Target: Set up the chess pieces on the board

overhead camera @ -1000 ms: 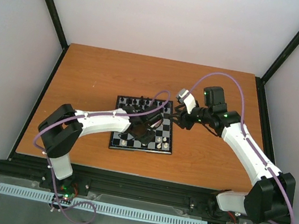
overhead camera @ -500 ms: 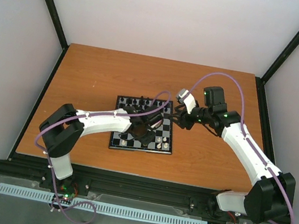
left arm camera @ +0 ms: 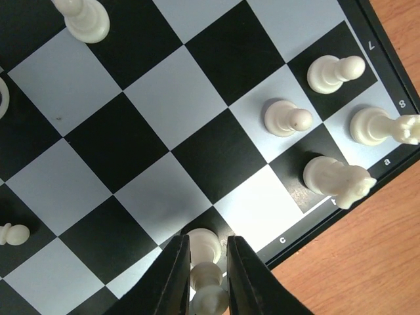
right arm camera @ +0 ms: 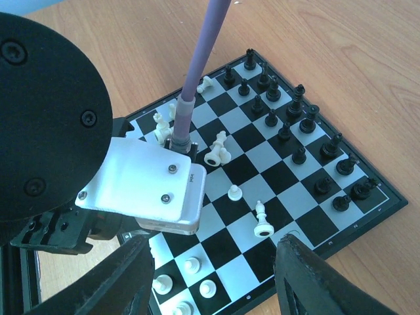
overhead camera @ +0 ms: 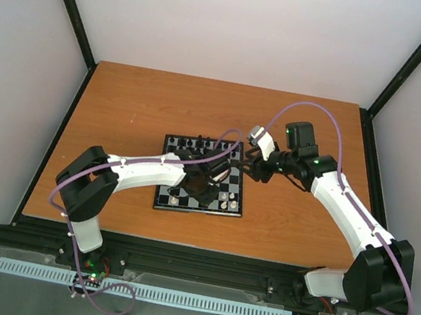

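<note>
The board (overhead camera: 195, 210) lies mid-table with black pieces (right arm camera: 295, 125) lined along its far rows. My left gripper (overhead camera: 207, 189) is low over the near rows. In the left wrist view its jaws (left arm camera: 207, 239) sit tight on both sides of a cream-white piece (left arm camera: 203, 244) that stands on a black square by the rim. Other white pieces (left arm camera: 287, 118) stand near that corner, among them a knight (left arm camera: 335, 180). My right gripper (overhead camera: 253, 169) hovers at the board's right edge, open (right arm camera: 215, 246) and holding nothing.
Loose white pieces, a bishop (right arm camera: 262, 223), a pawn (right arm camera: 233, 192) and a toppled pair (right arm camera: 216, 151), stand on mid-board squares. The left wrist's white housing (right arm camera: 144, 180) and purple cable (right arm camera: 197, 65) hang over the board. Black frame posts (overhead camera: 73, 13) border the table.
The left wrist has shifted only slightly over the near rows. The right arm has hardly moved.
</note>
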### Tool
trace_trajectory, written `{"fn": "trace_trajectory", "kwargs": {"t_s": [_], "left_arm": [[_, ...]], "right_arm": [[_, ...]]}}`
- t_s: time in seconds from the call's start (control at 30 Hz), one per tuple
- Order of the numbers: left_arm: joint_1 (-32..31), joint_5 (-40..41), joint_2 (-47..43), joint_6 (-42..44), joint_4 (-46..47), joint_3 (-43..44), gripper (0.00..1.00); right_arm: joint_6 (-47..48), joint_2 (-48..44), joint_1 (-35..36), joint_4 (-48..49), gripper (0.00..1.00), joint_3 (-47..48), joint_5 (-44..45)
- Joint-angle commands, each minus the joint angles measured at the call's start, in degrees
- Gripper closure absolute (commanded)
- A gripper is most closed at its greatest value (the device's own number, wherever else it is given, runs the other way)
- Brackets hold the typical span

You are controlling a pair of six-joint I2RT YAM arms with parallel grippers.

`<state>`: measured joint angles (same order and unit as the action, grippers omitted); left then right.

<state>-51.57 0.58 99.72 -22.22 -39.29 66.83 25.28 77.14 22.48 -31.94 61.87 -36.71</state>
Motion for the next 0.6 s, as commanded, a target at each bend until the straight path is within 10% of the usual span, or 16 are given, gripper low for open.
{"fn": "trace_trajectory", "kwargs": {"t_s": [0.0, 0.57], "left_arm": [[-1.03, -0.41, 0.17, -0.24, -1.24, 2.11, 0.80], [-1.13, -1.28, 0.26, -1.03, -2.32, 2.08, 0.80]], "right_arm": [[0.60, 0.47, -0.51, -0.22, 0.49, 0.12, -0.82], [0.74, 0.53, -0.51, -0.41, 0.49, 0.18, -0.82]]}}
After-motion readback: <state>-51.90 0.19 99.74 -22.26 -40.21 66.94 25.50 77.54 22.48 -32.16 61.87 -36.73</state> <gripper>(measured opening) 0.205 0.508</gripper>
